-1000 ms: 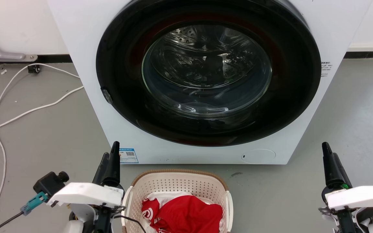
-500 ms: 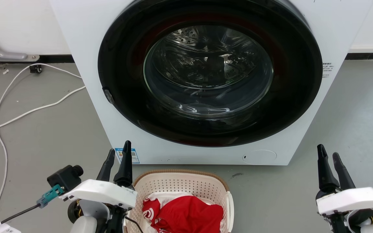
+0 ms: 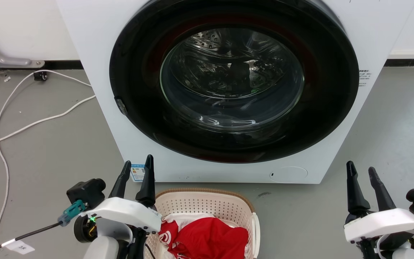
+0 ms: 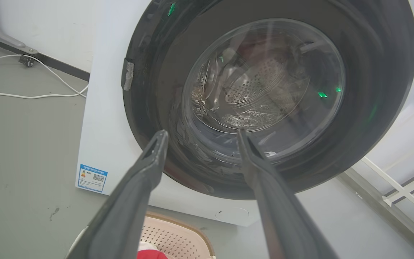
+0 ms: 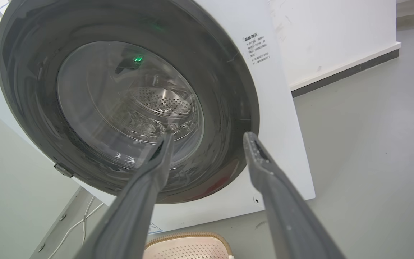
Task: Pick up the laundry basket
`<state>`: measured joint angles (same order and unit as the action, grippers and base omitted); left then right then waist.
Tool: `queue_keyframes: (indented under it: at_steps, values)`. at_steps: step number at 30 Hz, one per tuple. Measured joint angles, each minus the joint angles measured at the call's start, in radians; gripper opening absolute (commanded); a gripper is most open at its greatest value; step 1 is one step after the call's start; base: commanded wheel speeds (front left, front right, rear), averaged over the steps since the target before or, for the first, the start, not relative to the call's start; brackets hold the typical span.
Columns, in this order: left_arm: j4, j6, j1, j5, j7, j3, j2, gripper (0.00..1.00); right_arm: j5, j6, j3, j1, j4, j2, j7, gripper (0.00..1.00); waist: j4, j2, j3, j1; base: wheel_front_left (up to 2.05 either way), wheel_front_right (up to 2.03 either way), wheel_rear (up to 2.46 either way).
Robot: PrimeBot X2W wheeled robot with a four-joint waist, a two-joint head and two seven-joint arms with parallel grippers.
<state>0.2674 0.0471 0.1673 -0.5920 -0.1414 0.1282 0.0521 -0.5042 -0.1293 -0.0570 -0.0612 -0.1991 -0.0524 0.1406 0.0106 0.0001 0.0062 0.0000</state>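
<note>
The laundry basket [image 3: 210,205], cream perforated plastic with a brown rim and white side handles, sits on the floor at the bottom centre of the head view, holding red and white cloth [image 3: 207,237]. Its far rim also peeks into the left wrist view [image 4: 178,235] and the right wrist view [image 5: 189,246]. My left gripper [image 3: 137,166] stands open just left of the basket's left edge, above it, fingers pointing at the washer. My right gripper [image 3: 361,169] is open well to the right of the basket, with bare floor between them. Nothing is held by either.
A white front-loading washing machine [image 3: 95,72] with a round dark glass door [image 3: 232,79] stands right behind the basket. White cables [image 3: 31,124] trail over the grey floor on the left. A wall with a dark skirting runs behind.
Both grippers have stayed open. The left arm moved right, toward the basket's left edge; the right gripper shifted slightly left. The head view shifted a little too.
</note>
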Motion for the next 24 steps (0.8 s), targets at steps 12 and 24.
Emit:
queue_keyframes:
  at_steps: [12, 24]
  values:
    - [0.020, -0.016, 0.016, 0.139, -0.030, 0.018, 0.000, 1.00, 0.178, 0.000, 0.014, 0.000, 0.009, 0.000, 0.028, 1.00, 0.001, 0.0000, -0.001, 0.0000, 0.00, 0.00, 0.00]
    - [0.042, -0.030, 0.027, 0.263, -0.056, 0.031, 0.000, 1.00, 0.308, 0.000, 0.013, 0.000, 0.000, 0.000, 0.055, 1.00, 0.005, 0.0000, -0.004, 0.0000, 0.00, 0.00, 0.00]
